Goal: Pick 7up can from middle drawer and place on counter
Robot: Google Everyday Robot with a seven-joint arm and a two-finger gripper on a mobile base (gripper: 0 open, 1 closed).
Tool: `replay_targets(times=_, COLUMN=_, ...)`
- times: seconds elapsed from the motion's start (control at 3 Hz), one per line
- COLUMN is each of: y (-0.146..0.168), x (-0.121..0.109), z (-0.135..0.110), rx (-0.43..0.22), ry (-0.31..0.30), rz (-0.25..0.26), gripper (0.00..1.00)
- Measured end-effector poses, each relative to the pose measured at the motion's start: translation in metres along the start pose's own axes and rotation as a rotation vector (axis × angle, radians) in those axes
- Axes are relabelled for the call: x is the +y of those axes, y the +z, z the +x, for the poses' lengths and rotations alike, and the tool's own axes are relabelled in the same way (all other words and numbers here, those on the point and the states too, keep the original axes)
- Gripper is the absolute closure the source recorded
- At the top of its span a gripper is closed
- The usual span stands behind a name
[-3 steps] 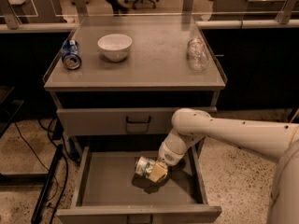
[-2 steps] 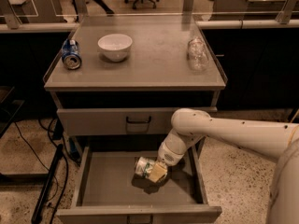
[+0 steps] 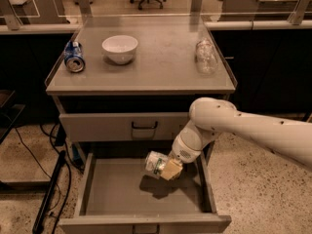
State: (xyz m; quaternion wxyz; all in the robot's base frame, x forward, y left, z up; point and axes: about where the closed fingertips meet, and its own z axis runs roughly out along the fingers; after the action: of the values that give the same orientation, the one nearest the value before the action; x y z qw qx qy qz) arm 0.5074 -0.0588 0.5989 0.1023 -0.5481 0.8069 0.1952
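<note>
The 7up can [image 3: 155,163], green and white, lies on its side in my gripper [image 3: 169,169], which is shut on its right end. The can hangs a little above the grey floor of the open middle drawer [image 3: 117,196], right of centre, and casts a shadow below it. My white arm reaches in from the right, over the drawer's right wall. The counter [image 3: 161,74] is the grey cabinet top above, behind the closed upper drawer front [image 3: 97,126].
On the counter lie a blue can [image 3: 74,57] at the left, a white bowl [image 3: 120,48] next to it and a clear plastic bottle [image 3: 205,57] at the right. Clear raised edges rim the counter. Dark cables [image 3: 48,194] run on the floor at the left.
The gripper has risen slightly with the 7up can, which now sits higher above the drawer floor. Nothing on the counter has moved.
</note>
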Motion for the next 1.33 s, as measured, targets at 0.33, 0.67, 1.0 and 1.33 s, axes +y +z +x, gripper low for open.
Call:
replay_targets(times=0.33, y=0.001, x=0.001, z=-0.001, rx=0.000, ry=-0.004, rz=-0.005, gripper=1.00)
replay_targets(times=0.67, y=-0.024, x=0.000, z=-0.011, rx=-0.006, ry=-0.025, rz=0.041, gripper=1.00)
replay_targets(times=1.0, y=-0.076, x=-0.005, z=-0.031, rx=-0.013, ry=-0.058, rz=0.123, gripper=1.00)
replay_targets(times=1.33, y=-0.075, x=-0.004, z=-0.031, rx=-0.014, ry=-0.059, rz=0.118, gripper=1.00)
